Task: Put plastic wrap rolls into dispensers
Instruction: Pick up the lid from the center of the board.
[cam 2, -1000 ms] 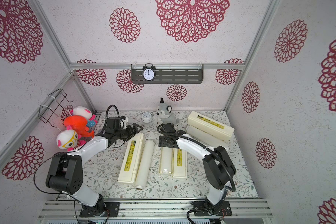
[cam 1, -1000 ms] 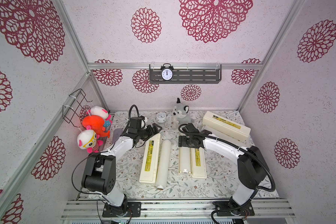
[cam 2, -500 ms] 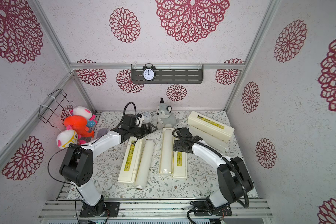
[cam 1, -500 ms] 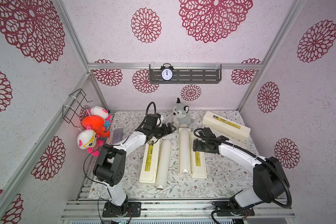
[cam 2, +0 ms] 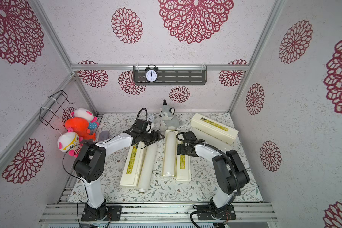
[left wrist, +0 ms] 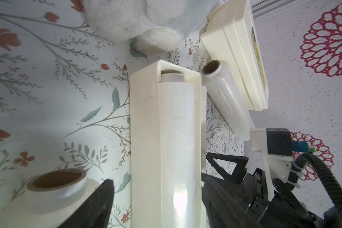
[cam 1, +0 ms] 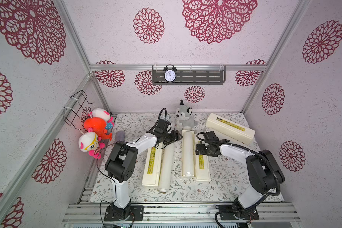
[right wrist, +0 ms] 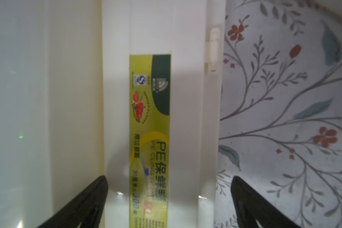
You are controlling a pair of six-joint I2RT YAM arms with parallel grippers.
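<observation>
One roll [cam 1: 188, 156] lies in the open middle box [left wrist: 144, 128], lid [cam 1: 203, 173] unshut. The left roll [cam 1: 166, 167] and back roll [left wrist: 227, 98] wait on the desk [cam 1: 225, 177] beside shut boxes [cam 1: 152, 163]. Left claw [cam 1: 177, 136] hangs half-open, empty; right claw [cam 1: 198, 148] gapes wide over the lid

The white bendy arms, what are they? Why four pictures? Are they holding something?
They are two robot arms, each ending in a pincer. Two pictures look down from above; two come from cameras on the wrists. On the flowery table lie three long boxes and three plastic wrap rolls. One roll sits in the open middle box; a second roll lies beside the left box, the third roll beside the back box. A plush toy sits at the back. The left pincer and right pincer are both open, holding nothing.
</observation>
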